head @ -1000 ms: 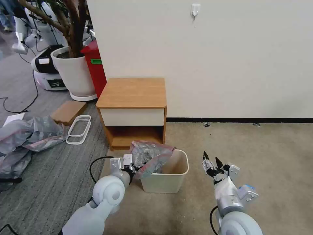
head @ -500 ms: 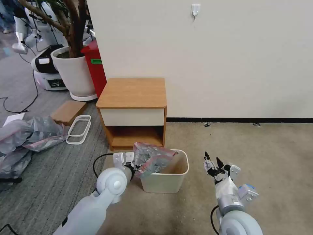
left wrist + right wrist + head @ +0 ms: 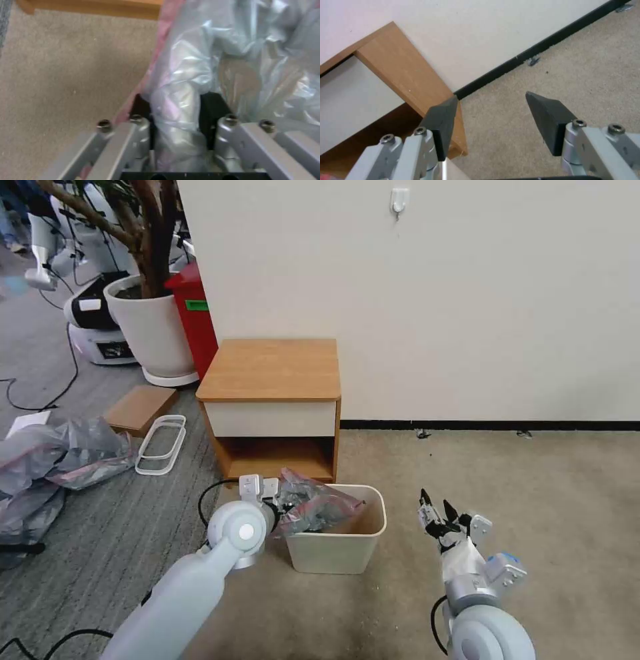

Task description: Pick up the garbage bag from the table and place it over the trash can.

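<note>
The garbage bag (image 3: 317, 505), crumpled grey plastic with a pinkish-red band, hangs over the left part of the trash can's opening, partly inside it. The trash can (image 3: 333, 553) is cream-beige and stands on the carpet in front of the table (image 3: 270, 370). My left gripper (image 3: 277, 507) sits at the can's left rim, shut on the bag. In the left wrist view, the left gripper (image 3: 175, 100) pinches a bunched fold of the bag (image 3: 233, 62) between its black pads. My right gripper (image 3: 437, 510) hovers open to the right of the can, holding nothing; the right gripper (image 3: 490, 96) points toward the table (image 3: 403, 75).
A heap of grey-pink bags (image 3: 53, 460) lies on the floor at far left, beside a flat cardboard box (image 3: 139, 407) and white frames (image 3: 161, 443). A white plant pot (image 3: 150, 323) and a red bin (image 3: 197, 317) stand behind. The wall runs just behind the table.
My left gripper has carried the bag down and to the right, from above the can's left corner to its rim. The bag now sags lower into the opening. The right arm barely moved.
</note>
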